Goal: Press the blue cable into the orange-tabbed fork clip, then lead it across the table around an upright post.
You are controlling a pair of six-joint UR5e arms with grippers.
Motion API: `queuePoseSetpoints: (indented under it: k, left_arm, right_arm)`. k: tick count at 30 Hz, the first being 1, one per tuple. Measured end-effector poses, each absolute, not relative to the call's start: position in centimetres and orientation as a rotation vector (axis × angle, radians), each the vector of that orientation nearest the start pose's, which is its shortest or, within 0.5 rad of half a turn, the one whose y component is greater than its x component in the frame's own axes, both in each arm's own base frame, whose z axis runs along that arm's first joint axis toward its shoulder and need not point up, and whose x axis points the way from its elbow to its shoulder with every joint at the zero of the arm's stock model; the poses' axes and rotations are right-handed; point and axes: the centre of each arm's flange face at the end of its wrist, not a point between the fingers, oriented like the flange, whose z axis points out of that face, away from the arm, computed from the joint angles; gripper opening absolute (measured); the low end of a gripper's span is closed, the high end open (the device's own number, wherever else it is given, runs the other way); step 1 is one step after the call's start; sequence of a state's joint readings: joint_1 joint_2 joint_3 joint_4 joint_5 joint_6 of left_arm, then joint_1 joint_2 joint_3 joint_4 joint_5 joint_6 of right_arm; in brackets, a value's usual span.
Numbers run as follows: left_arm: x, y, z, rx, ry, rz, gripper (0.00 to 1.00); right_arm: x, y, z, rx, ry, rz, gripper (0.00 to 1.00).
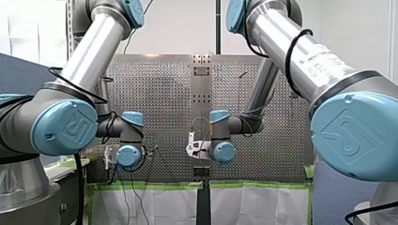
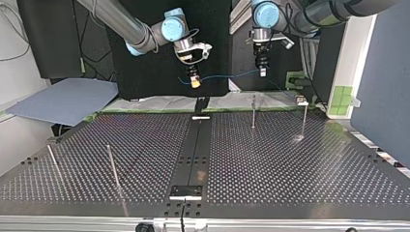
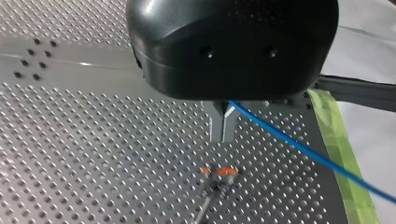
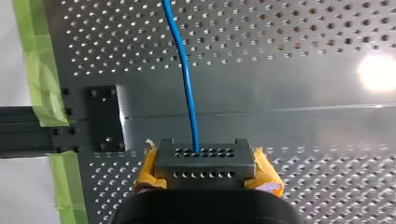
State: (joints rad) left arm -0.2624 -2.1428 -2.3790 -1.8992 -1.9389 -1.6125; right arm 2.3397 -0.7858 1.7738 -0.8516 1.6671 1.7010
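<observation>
Top view, left to right across the perforated table (image 2: pixel 270 164). By the near-left corner, two near posts (image 2: pixel 112 166), thin, upright, well apart from everything else. Above the middle of the far edge, my right gripper (image 2: pixel 195 83), aloft and clear of the table, yellow pads (image 4: pixel 264 171) closed on the blue cable (image 2: pixel 227 76). Spans from there in a shallow curve, in the air along that far edge, to my left gripper (image 2: pixel 262 72). Hangs likewise above the far edge, right of the middle, metal fingers (image 3: pixel 217 126) pressed together with the cable pinched between them. Below, just inside the far edge on the right half, two far posts (image 2: pixel 253 112), upright, apart from both grippers.

Left wrist view: under and just ahead of the fingertips, the orange-tabbed fork clip (image 3: pixel 219 173), atop a thin stem near the table's taped edge. Leaves the fingers sideways and crosses the green tape (image 3: pixel 336 135), apart from the clip and not yet pressed into it.

Right wrist view: rises straight ahead from the grey fingertip block, over the table's plain middle strip, beside a black plate (image 4: pixel 105 119) bolted at the taped edge.
</observation>
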Motion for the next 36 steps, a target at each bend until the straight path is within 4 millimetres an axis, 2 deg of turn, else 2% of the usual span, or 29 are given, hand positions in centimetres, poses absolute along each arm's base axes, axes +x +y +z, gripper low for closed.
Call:
queuePoseSetpoints:
  k: [8, 12, 18, 27, 32, 36]
  left_arm:
    - [38.1, -17.7, 2.2, -0.127, 1.681, 0.083, 0.00]
    - [38.8, -17.4, 2.3, -0.140, 1.674, 0.085, 0.00]
    - [40.5, -16.8, 1.3, -0.189, 1.690, 0.078, 0.00]
    - [43.7, -17.1, -1.0, -0.235, 1.675, 0.030, 0.00]
    - [45.2, -17.3, -2.3, -0.226, 1.681, 0.011, 0.00]
    - [46.2, -17.1, -2.7, -0.226, 1.678, 0.015, 0.00]
  right_arm:
    - [51.4, -36.4, -0.6, 1.832, -1.006, 1.633, 0.00]
    - [51.7, -37.2, -1.4, 1.852, -1.016, 1.611, 0.00]
    - [52.6, -39.5, -0.5, 1.831, -1.012, 1.621, 0.00]
    - [53.4, -42.9, 1.6, 1.783, -0.991, 1.627, 0.00]
    - [52.9, -43.9, 1.6, 1.772, -0.986, 1.609, 0.00]
    - [52.6, -44.1, 0.6, 1.778, -0.988, 1.596, 0.00]
